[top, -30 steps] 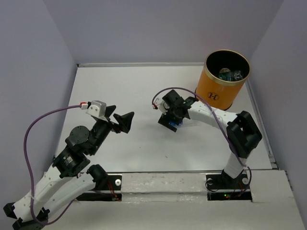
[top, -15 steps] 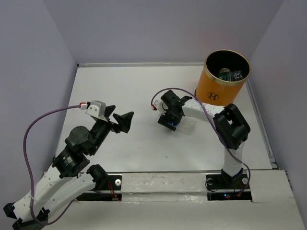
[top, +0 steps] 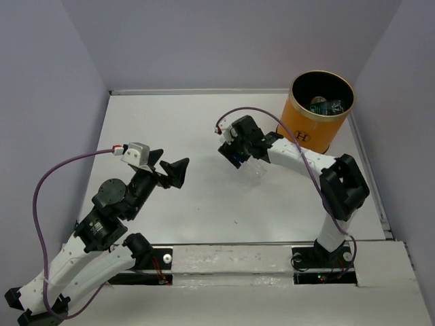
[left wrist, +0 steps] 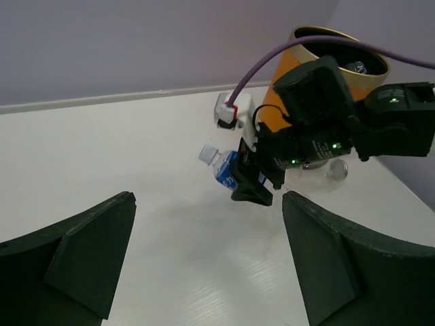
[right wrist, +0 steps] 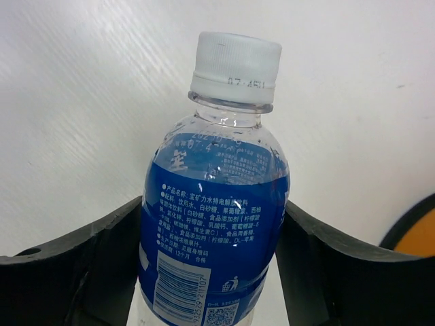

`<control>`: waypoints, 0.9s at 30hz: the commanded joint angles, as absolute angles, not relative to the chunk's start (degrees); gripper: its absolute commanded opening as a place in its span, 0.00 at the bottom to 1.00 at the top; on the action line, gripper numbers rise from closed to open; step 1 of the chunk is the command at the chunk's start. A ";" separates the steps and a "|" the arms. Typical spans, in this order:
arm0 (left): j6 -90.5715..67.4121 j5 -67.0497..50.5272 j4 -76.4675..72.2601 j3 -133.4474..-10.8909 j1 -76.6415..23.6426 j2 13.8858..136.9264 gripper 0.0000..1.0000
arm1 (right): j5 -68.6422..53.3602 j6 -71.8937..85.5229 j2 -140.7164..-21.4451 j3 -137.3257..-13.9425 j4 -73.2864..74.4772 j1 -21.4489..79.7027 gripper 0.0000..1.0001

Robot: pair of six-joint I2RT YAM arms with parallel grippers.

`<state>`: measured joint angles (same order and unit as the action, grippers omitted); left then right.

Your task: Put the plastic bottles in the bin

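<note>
Right gripper (right wrist: 213, 227) clasps blue-label bottle (right wrist: 215, 170), seemingly off table (top: 170, 122).

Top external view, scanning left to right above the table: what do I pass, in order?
left fingers → bottle → bin
</note>
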<state>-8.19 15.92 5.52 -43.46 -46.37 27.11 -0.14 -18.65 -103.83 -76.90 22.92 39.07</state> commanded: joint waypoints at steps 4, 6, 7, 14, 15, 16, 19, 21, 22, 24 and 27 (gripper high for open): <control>-8.17 16.70 3.51 -43.15 -45.97 26.37 0.99 | 12.38 -11.96 -89.84 -79.36 5.46 38.06 0.61; -8.17 16.52 3.43 -43.15 -45.97 26.19 0.99 | 17.02 -10.99 -86.23 -80.67 1.52 35.87 0.60; -8.17 16.44 3.34 -43.15 -45.97 26.19 0.99 | 19.23 -10.99 -85.35 -81.03 0.02 34.90 0.60; -8.17 16.26 3.43 -43.24 -45.97 25.93 0.99 | 28.91 -10.20 -82.09 -82.17 -18.68 21.72 0.56; -8.17 16.26 3.51 -43.24 -45.97 25.93 0.99 | 29.61 -9.93 -82.44 -82.70 -20.11 20.49 0.56; -8.26 16.35 3.43 -43.24 -45.97 25.84 0.99 | 30.92 -9.76 -83.92 -83.49 -21.34 18.48 0.56; -8.17 16.35 3.34 -43.15 -45.97 25.93 0.99 | 34.61 -10.54 -87.78 -85.69 -25.64 15.74 0.56; -8.17 16.26 3.25 -43.15 -45.97 26.10 0.99 | 37.25 -11.51 -89.90 -86.57 -27.67 14.86 0.56; -8.17 16.09 3.34 -43.15 -45.97 26.36 0.99 | 38.66 -11.60 -90.96 -87.36 -28.99 14.33 0.56; -8.17 15.91 3.43 -43.15 -45.97 26.98 0.99 | 39.11 -11.43 -94.03 -88.32 -29.88 13.01 0.56; -8.09 15.73 3.60 -43.24 -45.97 27.68 0.99 | 38.41 -11.25 -97.46 -88.59 -29.27 13.01 0.56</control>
<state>-8.21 15.86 5.52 -43.46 -46.37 26.59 35.31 -11.18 -93.86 -86.13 -24.05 13.72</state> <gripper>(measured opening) 0.989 0.709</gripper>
